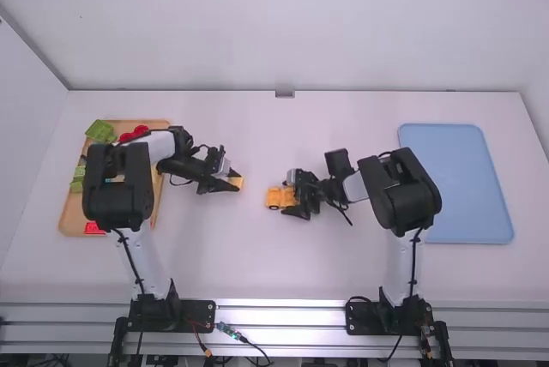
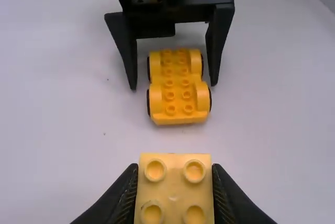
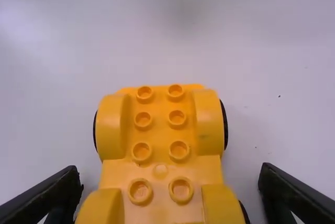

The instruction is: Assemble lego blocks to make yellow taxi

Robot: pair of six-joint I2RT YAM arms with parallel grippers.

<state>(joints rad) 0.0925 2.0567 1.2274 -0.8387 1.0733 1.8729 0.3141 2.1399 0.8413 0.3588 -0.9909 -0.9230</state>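
Note:
My left gripper (image 1: 235, 184) is left of the table's middle, shut on a yellow block (image 1: 236, 183). In the left wrist view the block (image 2: 175, 192) shows four studs between the fingers of the left gripper (image 2: 175, 195). The yellow car base (image 1: 276, 198) rests on the table to the right of that block, apart from it. My right gripper (image 1: 300, 201) stands open around the base's near-arm end. In the right wrist view the studded car base (image 3: 161, 150) lies between the spread fingers of the right gripper (image 3: 170, 182), with a gap on both sides.
A wooden tray (image 1: 75, 223) with green and red pieces sits at the left, partly under the left arm. A blue tray (image 1: 459, 178) lies at the right, beyond the right arm.

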